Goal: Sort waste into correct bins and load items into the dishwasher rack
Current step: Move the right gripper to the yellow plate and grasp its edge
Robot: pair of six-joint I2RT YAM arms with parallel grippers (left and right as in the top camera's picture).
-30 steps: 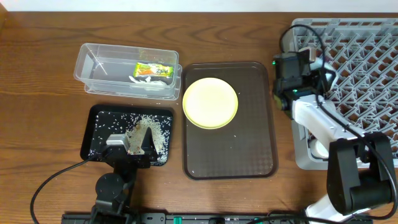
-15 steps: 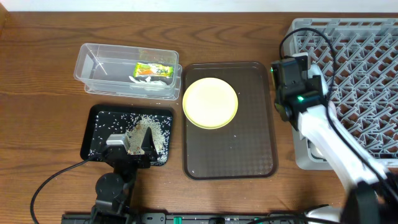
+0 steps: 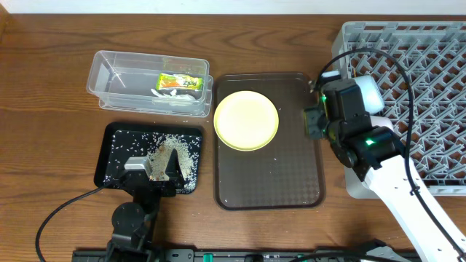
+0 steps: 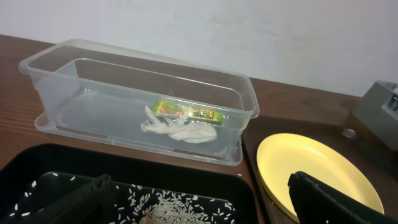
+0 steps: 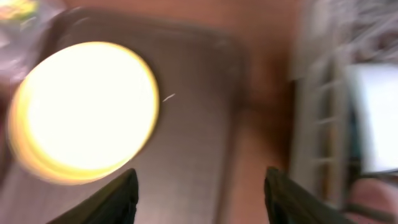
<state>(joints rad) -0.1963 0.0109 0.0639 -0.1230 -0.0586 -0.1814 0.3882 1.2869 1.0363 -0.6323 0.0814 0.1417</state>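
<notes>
The yellow plate (image 3: pixel 246 120) lies on the brown tray (image 3: pixel 268 182) at its far left. It is blurred in the right wrist view (image 5: pixel 81 112). My right gripper (image 3: pixel 313 124) is open and empty over the tray's right edge, next to the grey rack (image 3: pixel 429 65). The clear tub (image 3: pixel 109 80) holds the green-and-orange wrapper (image 3: pixel 180 83) and a white scrap. My left gripper (image 3: pixel 151 171) is open above the black tray (image 3: pixel 116 138), which holds rice crumbs (image 3: pixel 175 156). I see no bowls or chopsticks.
The left wrist view shows the tub (image 4: pixel 62 68), the wrapper (image 4: pixel 186 112), the plate (image 4: pixel 311 168) and the rice (image 4: pixel 180 208). A few crumbs lie on the brown tray. The rack's wall (image 5: pixel 323 93) stands right of my right gripper (image 5: pixel 199 193).
My right arm has swung from the rack's left edge towards the left and front, to the brown tray's right edge. The left arm has not moved.
</notes>
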